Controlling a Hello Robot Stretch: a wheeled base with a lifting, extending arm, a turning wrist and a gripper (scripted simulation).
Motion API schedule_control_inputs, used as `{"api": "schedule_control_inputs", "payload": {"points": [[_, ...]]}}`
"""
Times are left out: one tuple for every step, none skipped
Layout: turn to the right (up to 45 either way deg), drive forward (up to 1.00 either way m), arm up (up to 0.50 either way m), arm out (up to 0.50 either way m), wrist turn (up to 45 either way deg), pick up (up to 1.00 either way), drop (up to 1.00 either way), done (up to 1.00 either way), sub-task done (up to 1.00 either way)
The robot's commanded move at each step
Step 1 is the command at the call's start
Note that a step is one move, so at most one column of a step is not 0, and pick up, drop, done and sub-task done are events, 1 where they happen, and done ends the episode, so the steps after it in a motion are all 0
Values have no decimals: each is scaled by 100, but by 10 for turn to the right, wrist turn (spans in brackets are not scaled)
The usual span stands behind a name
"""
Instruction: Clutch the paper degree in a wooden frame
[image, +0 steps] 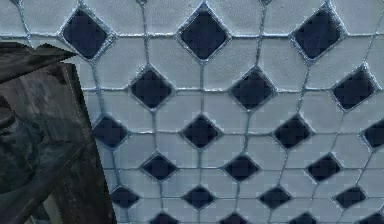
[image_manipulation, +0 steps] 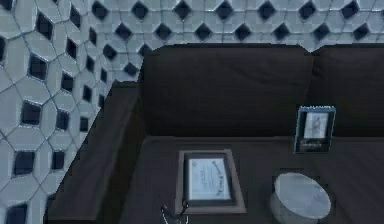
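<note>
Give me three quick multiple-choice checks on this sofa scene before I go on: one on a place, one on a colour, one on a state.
1. Where is the wood-framed paper?
A) flat on the sofa seat
B) on the floor
C) on a shelf

2. What colour are the diamonds in the tiled wall?
A) red
B) dark blue
C) green

3. How is the small blue-framed picture set?
A) face down
B) upright
C) lying on its side

Answers:
1 A: it lies face up on the seat cushion, near a round white thing.
2 B: dark blue diamonds sit between white tiles.
3 B: it stands on its lower edge by the backrest.
</note>
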Motion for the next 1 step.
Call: {"api": "schedule_control_inputs", "payload": {"points": [[0,0,10,0,0,0,0,0,0]]}}
